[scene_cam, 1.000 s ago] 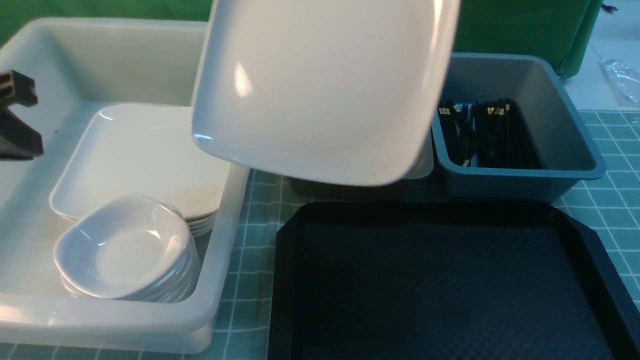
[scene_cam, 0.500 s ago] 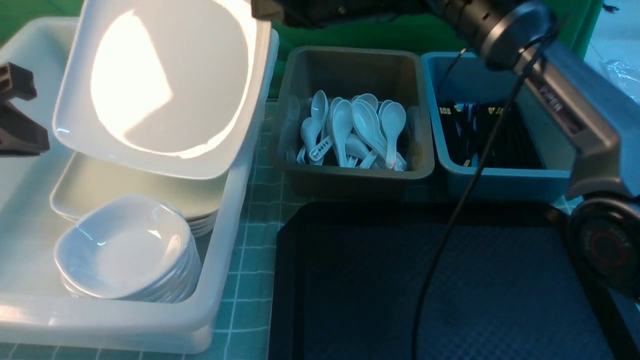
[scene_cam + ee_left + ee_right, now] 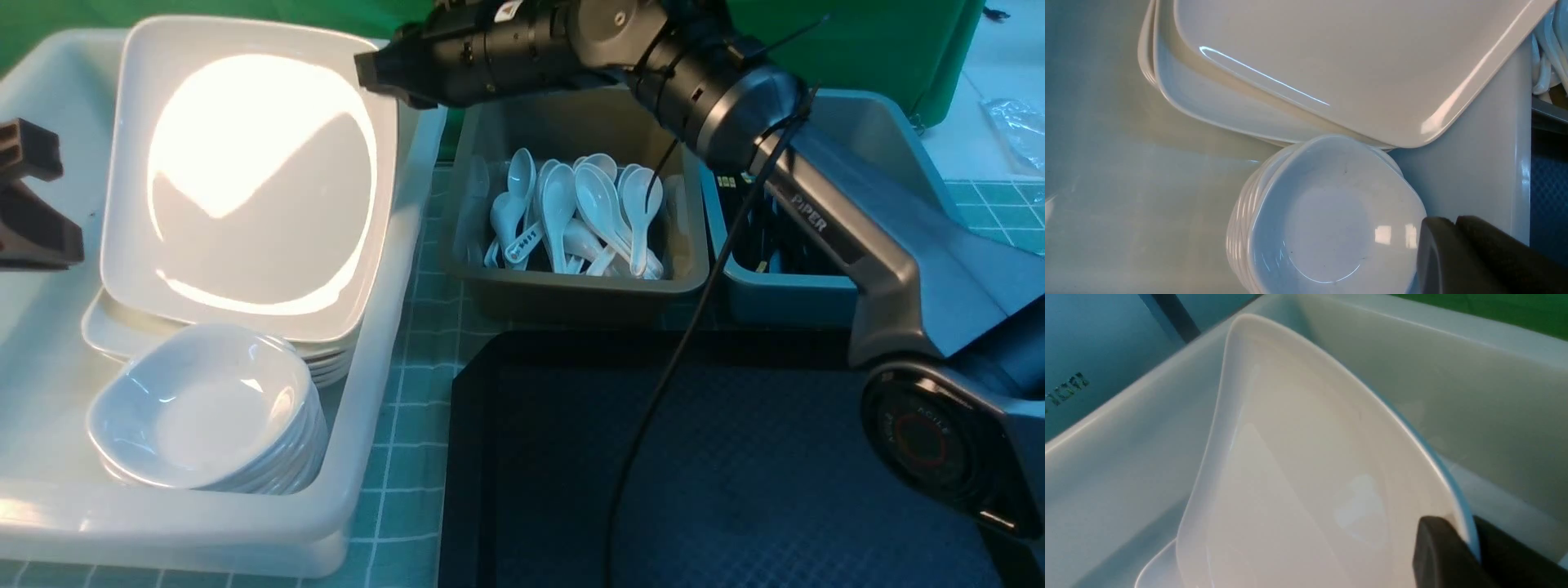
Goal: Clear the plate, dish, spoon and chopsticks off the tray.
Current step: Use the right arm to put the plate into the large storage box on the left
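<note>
Clamps plate (image 3: 253, 180) at its upper-right corner in right gripper (image 3: 374, 75), tilted over stacked plates (image 3: 331, 365) in white tub (image 3: 390, 278), upper left; shows tray (image 3: 735, 457) lower right.

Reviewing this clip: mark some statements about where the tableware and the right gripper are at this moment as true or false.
1. The large glossy white rounded-rectangle plate lies on the black textured plastic tray. False: it is tilted over the stacked plates in the white plastic tub, off the tray.
2. The right gripper is shut on the plate's rim. True.
3. The brown tub holds black chopsticks. False: it holds white soup spoons; the chopsticks are in the blue tub.
4. A stack of small white dishes sits in the white tub. True.
</note>
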Robot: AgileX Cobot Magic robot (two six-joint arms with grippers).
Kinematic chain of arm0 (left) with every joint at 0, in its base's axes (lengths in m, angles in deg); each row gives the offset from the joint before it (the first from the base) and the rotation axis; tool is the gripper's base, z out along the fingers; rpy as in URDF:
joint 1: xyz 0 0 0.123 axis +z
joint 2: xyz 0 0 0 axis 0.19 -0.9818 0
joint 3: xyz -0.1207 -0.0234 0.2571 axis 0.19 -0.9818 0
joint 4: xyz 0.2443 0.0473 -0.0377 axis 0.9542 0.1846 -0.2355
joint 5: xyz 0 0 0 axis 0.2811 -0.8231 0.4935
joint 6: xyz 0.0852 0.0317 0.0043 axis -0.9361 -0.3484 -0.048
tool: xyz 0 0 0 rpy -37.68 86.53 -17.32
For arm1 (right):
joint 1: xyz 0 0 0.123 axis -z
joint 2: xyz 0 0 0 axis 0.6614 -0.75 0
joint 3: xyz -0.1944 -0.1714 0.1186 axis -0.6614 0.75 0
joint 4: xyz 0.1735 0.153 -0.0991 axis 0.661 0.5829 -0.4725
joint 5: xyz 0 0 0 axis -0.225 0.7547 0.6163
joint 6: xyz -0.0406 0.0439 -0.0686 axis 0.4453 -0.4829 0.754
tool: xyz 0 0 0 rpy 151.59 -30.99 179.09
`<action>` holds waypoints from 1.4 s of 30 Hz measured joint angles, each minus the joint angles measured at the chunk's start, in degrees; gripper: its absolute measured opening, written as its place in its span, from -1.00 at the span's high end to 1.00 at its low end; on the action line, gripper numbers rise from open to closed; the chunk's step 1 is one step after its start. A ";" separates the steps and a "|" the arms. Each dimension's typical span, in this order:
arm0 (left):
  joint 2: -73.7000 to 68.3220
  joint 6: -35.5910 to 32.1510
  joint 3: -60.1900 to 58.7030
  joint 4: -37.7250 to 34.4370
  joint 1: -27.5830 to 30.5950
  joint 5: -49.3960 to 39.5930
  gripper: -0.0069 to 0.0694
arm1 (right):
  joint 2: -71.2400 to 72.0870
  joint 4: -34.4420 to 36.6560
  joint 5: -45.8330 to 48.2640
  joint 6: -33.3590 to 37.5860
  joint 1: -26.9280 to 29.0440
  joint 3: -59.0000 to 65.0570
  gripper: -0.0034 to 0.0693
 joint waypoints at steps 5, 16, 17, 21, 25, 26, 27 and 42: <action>0.00 -0.02 0.00 0.00 0.00 0.00 0.78 | 0.00 -0.79 -0.05 0.11 -0.29 0.00 0.74; 0.00 -0.42 0.00 0.00 0.00 -0.24 0.78 | 0.00 -6.36 1.24 0.23 -0.96 0.00 0.12; 0.00 -0.47 0.00 0.00 0.00 -0.24 0.78 | 0.00 -6.62 1.46 0.23 -0.96 0.00 0.11; 0.00 -0.47 0.00 0.00 0.00 -0.24 0.78 | 0.00 -6.95 2.91 0.23 -0.90 -0.11 0.10; 0.00 -0.47 0.00 0.00 0.00 -0.24 0.78 | 0.00 -7.80 4.77 0.23 -0.73 -0.18 0.09; 0.00 -0.47 0.00 0.00 0.00 -0.26 0.78 | 0.00 -8.31 5.24 0.18 -0.72 -0.18 0.09; 0.00 -0.47 0.00 0.00 0.00 -0.33 0.78 | 0.00 -8.62 5.91 0.18 -0.66 -0.18 0.09; 0.00 -0.67 0.00 0.00 0.00 -0.95 0.78 | 1.30 -13.45 13.94 -4.59 -0.73 -0.18 0.09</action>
